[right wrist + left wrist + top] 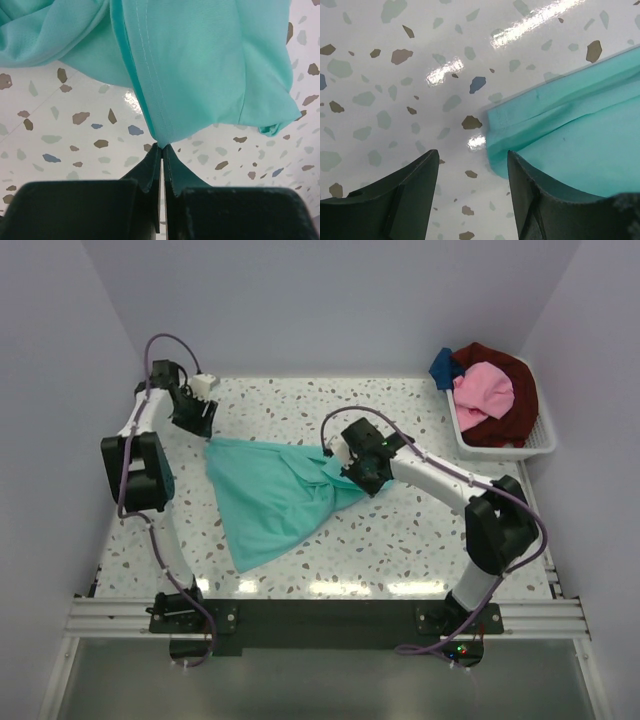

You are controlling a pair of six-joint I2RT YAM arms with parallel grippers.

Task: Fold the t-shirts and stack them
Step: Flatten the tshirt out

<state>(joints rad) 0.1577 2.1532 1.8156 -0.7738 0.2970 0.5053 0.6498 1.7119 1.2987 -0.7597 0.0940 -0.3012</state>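
A teal-green t-shirt (272, 498) lies crumpled on the speckled table, left of centre. My right gripper (343, 474) is at its right side and shut on a hemmed edge of it. In the right wrist view the teal-green t-shirt (200, 60) is pinched at the right gripper's tips (163, 146). My left gripper (204, 424) hovers at the shirt's far left corner. In the left wrist view this gripper (472, 159) is open, the shirt's corner (500, 132) just ahead of its right finger (530, 190). Pink (485, 390), dark red (518, 405) and blue (444, 367) t-shirts lie in the basket.
A white slatted basket (540, 445) stands at the back right corner, against the right wall. Walls close in the table on the left, back and right. Bare speckled tabletop (400, 540) shows in front of the shirt and to its right.
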